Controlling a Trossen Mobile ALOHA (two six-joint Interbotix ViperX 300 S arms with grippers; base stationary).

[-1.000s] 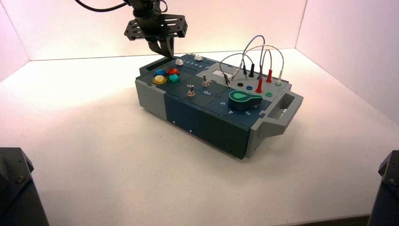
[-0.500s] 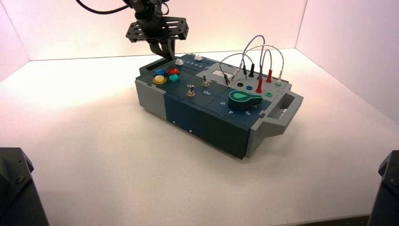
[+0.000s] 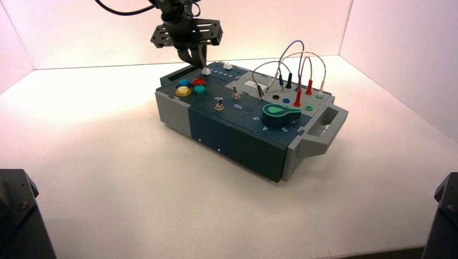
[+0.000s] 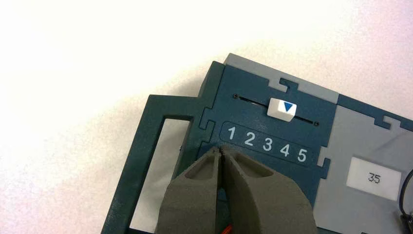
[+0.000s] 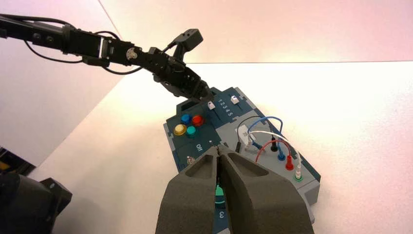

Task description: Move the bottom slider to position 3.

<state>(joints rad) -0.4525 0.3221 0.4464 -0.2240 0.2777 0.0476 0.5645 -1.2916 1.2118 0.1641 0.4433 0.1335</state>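
Note:
The bottom slider's white blocky knob [image 3: 206, 70] sits near the far left end of the teal box [image 3: 216, 129]. It also shows in the right wrist view [image 5: 211, 105]. My left gripper [image 3: 200, 65] is shut and empty, its tips just behind and left of that knob. In the left wrist view the gripper [image 4: 221, 149] is by digit 1 of the printed row, and its fingers [image 4: 253, 190] hide the bottom slider. Digit 3 [image 4: 267, 144] shows plainly. My right gripper [image 5: 218, 147] is shut, parked back from the box.
A second, flatter white knob [image 4: 281, 109] with a blue triangle sits on the other slider, between 3 and 4. Four coloured buttons [image 3: 192, 87], two toggle switches [image 3: 219, 105], a green dial [image 3: 281, 114] and plugged wires [image 3: 297, 75] fill the box. A small display [image 4: 374, 178] reads 35.
My left gripper has moved to the right and a little down, closer to the bottom slider's knob. Nothing on the box has moved.

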